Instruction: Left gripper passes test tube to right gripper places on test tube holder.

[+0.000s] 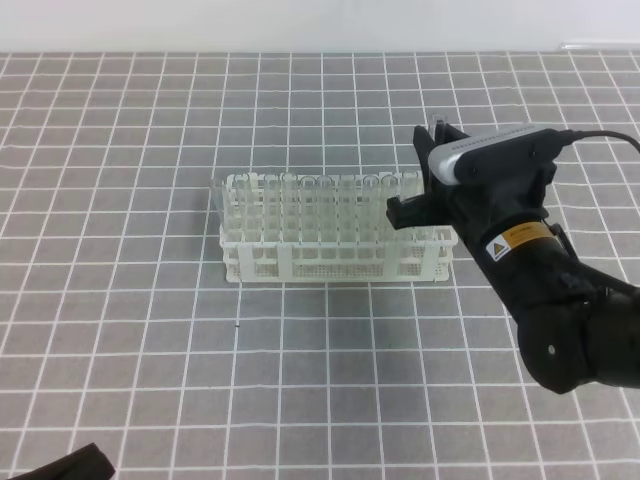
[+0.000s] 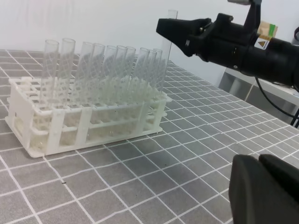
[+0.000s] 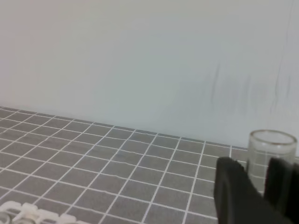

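Note:
The white test tube holder [image 1: 300, 262] stands mid-table with a row of clear tubes along its near side. My right gripper [image 1: 415, 178], the one with the yellow sticker, hovers over the holder's right end, shut on an upright test tube [image 2: 172, 21]. The tube's open rim [image 3: 271, 140] shows between the dark fingers [image 3: 233, 186] in the right wrist view. Its lower end is lost among the racked tubes. My left gripper [image 2: 261, 184] is low at the near left, shut and empty, far from the holder [image 2: 88, 121].
A grey mat with a white grid [image 1: 330, 400] covers the table. A white wall [image 3: 140, 60] rises behind it. A tiny dark speck [image 1: 237, 322] lies on the mat in front of the holder.

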Available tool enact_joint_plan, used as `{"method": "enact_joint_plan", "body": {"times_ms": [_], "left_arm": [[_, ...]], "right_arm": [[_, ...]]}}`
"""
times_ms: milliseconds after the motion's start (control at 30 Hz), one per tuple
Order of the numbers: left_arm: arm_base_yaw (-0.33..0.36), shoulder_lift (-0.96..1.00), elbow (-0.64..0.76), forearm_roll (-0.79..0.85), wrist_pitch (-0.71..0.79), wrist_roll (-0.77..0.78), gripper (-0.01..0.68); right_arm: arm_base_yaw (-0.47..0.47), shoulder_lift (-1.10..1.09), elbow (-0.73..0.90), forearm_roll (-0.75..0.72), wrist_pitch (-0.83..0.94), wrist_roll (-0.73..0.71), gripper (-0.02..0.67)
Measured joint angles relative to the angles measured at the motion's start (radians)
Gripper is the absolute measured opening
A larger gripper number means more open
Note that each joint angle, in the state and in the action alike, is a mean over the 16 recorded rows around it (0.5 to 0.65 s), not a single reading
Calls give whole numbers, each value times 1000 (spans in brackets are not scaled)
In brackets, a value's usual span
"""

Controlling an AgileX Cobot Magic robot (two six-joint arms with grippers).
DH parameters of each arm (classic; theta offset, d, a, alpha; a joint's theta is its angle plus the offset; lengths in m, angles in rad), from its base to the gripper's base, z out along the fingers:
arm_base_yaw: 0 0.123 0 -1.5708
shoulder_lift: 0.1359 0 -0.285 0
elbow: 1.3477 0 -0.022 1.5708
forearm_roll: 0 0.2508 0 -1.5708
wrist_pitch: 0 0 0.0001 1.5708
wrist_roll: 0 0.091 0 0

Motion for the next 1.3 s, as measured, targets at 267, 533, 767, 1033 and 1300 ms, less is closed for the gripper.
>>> {"method": "enact_joint_plan", "body": {"times_ms": [267, 533, 767, 1033, 1300], "left_arm": [[0, 0, 1, 0, 1, 0, -1], [0, 0, 1, 0, 1, 0, -1], [0, -2, 2, 0, -1, 0, -1], [1, -4, 5, 0, -3, 0, -1], [0, -2, 3, 0, -1, 0, -1]], "right_arm": [[0, 21, 0, 2, -11, 2, 102], [0, 31, 0, 4, -28, 11, 103], [0, 32, 0, 10, -37, 33, 118], [-1, 32, 0, 30, -35, 54, 154], [-1, 32, 0, 43, -27, 54, 177]]}}
